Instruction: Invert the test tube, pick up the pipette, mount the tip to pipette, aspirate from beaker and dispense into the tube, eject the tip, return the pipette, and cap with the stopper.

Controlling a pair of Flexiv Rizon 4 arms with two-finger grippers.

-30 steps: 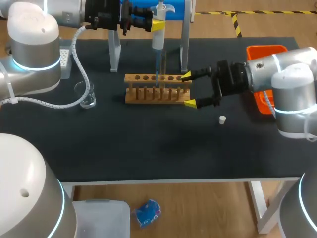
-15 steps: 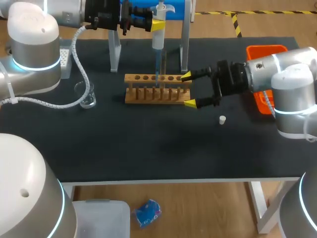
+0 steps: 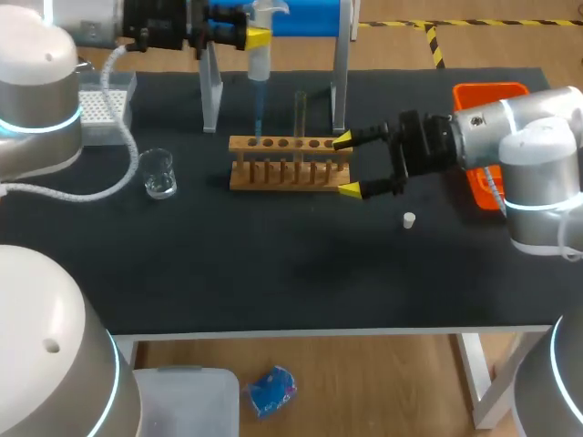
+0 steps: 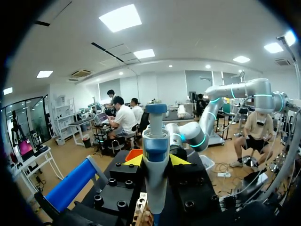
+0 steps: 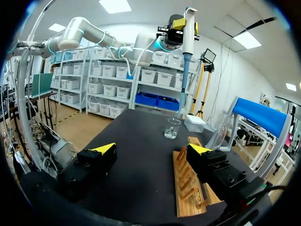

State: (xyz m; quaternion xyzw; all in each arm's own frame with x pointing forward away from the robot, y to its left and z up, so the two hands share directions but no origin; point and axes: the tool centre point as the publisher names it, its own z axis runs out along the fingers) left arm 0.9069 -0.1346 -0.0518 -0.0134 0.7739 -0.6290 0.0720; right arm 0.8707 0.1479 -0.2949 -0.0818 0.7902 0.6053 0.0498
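Note:
My left gripper (image 3: pixel 248 38) is shut on the white pipette (image 3: pixel 259 56), high over the left part of the wooden rack (image 3: pixel 290 173). The pipette's blue tip (image 3: pixel 256 114) points down at the rack. A glass test tube (image 3: pixel 299 111) stands upright in the rack, to the right of the tip. In the left wrist view the pipette (image 4: pixel 155 160) sits between the yellow fingertips (image 4: pixel 179 160). My right gripper (image 3: pixel 348 166) is open, its fingers on either side of the rack's right end; in its own view the right gripper (image 5: pixel 153 149) has the rack (image 5: pixel 187 183) beside one finger. The beaker (image 3: pixel 158 173) stands left of the rack. The white stopper (image 3: pixel 409 219) lies under my right arm.
The pipette stand (image 3: pixel 339 82) with its blue top rises behind the rack. A tip box (image 3: pixel 102 107) sits at the far left and an orange bin (image 3: pixel 490 93) at the far right. The beaker (image 5: pixel 172 128) and the tip box (image 5: pixel 194 123) lie ahead of the right gripper.
My left arm has carried the pipette to the left, away from the test tube, so the tube now stands alone. The right arm has not moved.

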